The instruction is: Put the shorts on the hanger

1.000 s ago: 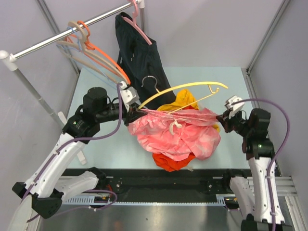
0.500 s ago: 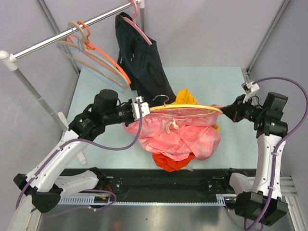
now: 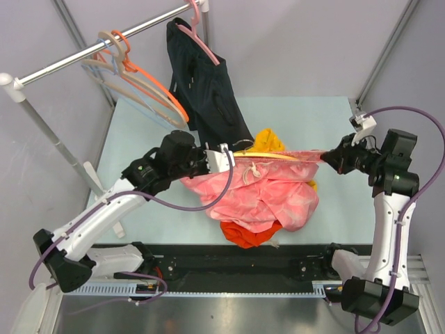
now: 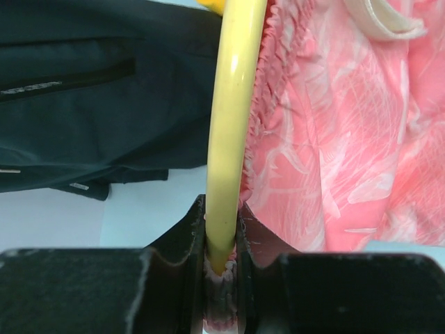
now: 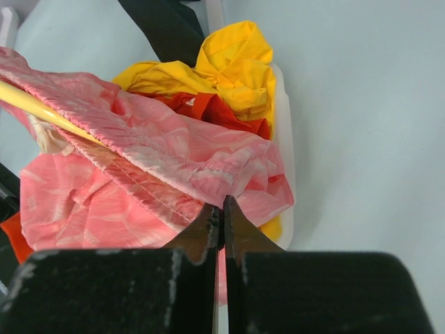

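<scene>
Left pincer [image 4: 222, 261] is clamping one end of the yellow hanger [image 4: 233, 104] plus a bit of pink fabric, just beside the black garment [image 3: 205, 83]. Right pincer [image 5: 222, 216] is pinching shut on the shorts [image 3: 261, 198] waistband, well apart from the black garment. Shorts are hanging stretched between both pincers.

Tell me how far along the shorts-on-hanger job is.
Done: thin yellow plastic hanger lies along the waistband of the pink mottled fabric shorts. In hand: left gripper clamps hanger and fabric together; right gripper pinches the waistband's far end taut. Left: seat it and release.
</scene>
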